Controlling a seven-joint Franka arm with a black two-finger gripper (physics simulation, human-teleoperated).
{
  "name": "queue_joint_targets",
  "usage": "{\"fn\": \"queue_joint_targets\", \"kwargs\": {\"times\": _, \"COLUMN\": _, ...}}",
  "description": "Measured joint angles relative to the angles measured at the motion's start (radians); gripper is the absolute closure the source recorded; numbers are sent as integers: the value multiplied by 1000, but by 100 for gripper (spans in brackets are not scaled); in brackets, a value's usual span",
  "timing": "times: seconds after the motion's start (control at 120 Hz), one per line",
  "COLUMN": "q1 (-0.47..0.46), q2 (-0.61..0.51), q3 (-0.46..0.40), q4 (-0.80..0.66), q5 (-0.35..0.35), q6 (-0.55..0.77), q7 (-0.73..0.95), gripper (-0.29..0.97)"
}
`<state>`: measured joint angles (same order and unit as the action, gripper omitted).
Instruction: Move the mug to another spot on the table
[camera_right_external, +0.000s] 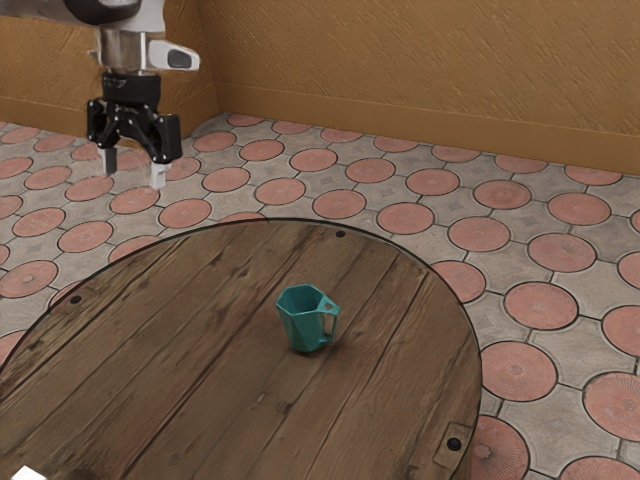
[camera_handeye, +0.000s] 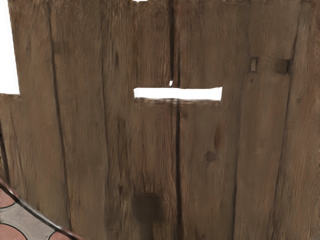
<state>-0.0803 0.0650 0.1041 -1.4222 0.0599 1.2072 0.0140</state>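
Note:
A teal faceted mug (camera_right_external: 308, 318) stands upright near the middle of the round wooden table (camera_right_external: 180, 340), its handle toward the exterior view's right. My black gripper (camera_right_external: 133, 177) hangs high above the table's far left part, well up and to the exterior view's left of the mug. Its two white-tipped fingers (camera_right_external: 157, 175) stand apart and open, with nothing between them. Under my hand, the wrist view looks down on bare wooden planks (camera_handeye: 150, 150) with a dark shadow spot on them.
The table edge (camera_handeye: 30, 212) curves past one corner of the wrist view, with tiled floor (camera_handeye: 15, 222) beyond it. Red round floor tiles (camera_right_external: 480, 230) surround the table, and an orange wall (camera_right_external: 420, 60) runs behind. Dark bolt heads (camera_right_external: 454, 443) dot the table's rim.

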Motion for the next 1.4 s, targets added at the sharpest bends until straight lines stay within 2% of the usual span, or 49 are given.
{"fn": "queue_joint_targets", "kwargs": {"times": 0.158, "q1": -3, "q2": 0, "q3": 1, "q4": -3, "q5": 1, "q6": 166, "q7": 4, "gripper": 0}}
{"fn": "queue_joint_targets", "kwargs": {"times": 0.325, "q1": -4, "q2": 13, "q3": 2, "q4": 16, "q5": 18, "q6": 248, "q7": 19, "gripper": 0}}
{"fn": "queue_joint_targets", "kwargs": {"times": 0.375, "q1": 17, "q2": 32, "q3": -29, "q4": 44, "q5": 29, "q6": 263, "q7": 33, "gripper": 0}}
{"fn": "queue_joint_targets", "kwargs": {"times": 0.483, "q1": 8, "q2": 116, "q3": -153, "q4": 82, "q5": 75, "q6": 286, "q7": 63, "gripper": 0}}
{"fn": "queue_joint_targets", "kwargs": {"times": 0.558, "q1": -10, "q2": 180, "q3": -199, "q4": 103, "q5": 92, "q6": 302, "q7": 82, "gripper": 0}}
{"fn": "queue_joint_targets", "kwargs": {"times": 0.65, "q1": -8, "q2": 281, "q3": -213, "q4": 147, "q5": 103, "q6": 324, "q7": 106, "gripper": 0}}
{"fn": "queue_joint_targets", "kwargs": {"times": 0.817, "q1": -6, "q2": 401, "q3": -212, "q4": 162, "q5": 111, "q6": 365, "q7": 152, "gripper": 0}}
{"fn": "queue_joint_targets", "kwargs": {"times": 1.142, "q1": -6, "q2": 516, "q3": -213, "q4": 155, "q5": 113, "q6": 476, "q7": 396, "gripper": 0}}
{"fn": "queue_joint_targets", "kwargs": {"times": 1.242, "q1": -5, "q2": 562, "q3": -264, "q4": 212, "q5": 123, "q6": 505, "q7": 476, "gripper": 0}}
{"fn": "queue_joint_targets", "kwargs": {"times": 1.317, "q1": -6, "q2": 597, "q3": -317, "q4": 255, "q5": 160, "q6": 520, "q7": 533, "gripper": 0}}
{"fn": "queue_joint_targets", "kwargs": {"times": 1.4, "q1": -6, "q2": 635, "q3": -339, "q4": 276, "q5": 204, "q6": 543, "q7": 599, "gripper": 0}}
